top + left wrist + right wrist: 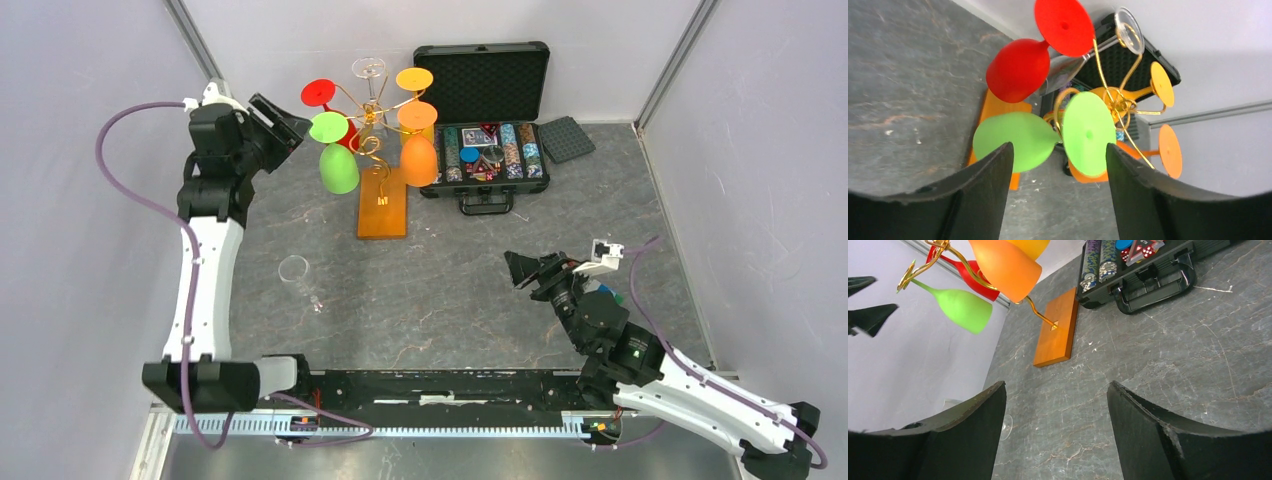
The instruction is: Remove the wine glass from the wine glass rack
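Observation:
The golden wire rack (pixel 372 118) stands on its orange wooden base (pixel 384 204) at the back. Upside down on its arms hang a green glass (pixel 338 165), a red glass (pixel 325 100), two orange glasses (pixel 418 158) and a clear glass (pixel 369 72). My left gripper (pixel 288 122) is open and empty, just left of the rack, facing the green glass (pixel 1015 140) and its foot (pixel 1089 134). My right gripper (pixel 521 270) is open and empty, low at the front right, far from the rack (pixel 1040 317).
A clear wine glass (pixel 298 275) stands upright on the table, front left; its foot shows in the right wrist view (pixel 1007 426). An open black chip case (pixel 485 140) stands right of the rack, with a dark pad (pixel 565 138) beside it. Walls close in on both sides.

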Robot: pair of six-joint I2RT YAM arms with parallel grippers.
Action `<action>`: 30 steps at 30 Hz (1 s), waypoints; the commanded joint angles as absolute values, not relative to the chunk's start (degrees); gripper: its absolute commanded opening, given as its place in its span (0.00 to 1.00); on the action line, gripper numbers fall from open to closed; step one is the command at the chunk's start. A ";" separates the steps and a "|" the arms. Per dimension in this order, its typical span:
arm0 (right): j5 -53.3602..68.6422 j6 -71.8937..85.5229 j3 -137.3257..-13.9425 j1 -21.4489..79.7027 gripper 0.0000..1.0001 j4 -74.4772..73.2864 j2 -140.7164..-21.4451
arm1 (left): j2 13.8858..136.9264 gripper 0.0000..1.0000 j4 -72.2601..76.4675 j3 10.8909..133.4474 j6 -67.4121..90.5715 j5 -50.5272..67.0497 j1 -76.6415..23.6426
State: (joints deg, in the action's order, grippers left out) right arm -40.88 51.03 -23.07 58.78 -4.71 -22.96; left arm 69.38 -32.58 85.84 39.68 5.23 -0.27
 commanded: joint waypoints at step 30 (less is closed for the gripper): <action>-46.01 47.71 -22.32 58.89 0.76 2.20 -21.82 | 73.04 0.18 -17.40 75.94 53.03 34.72 7.21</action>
State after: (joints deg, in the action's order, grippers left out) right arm -42.76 48.69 -22.46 58.76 0.49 -22.55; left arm 74.81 -18.70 76.51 51.20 33.41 7.01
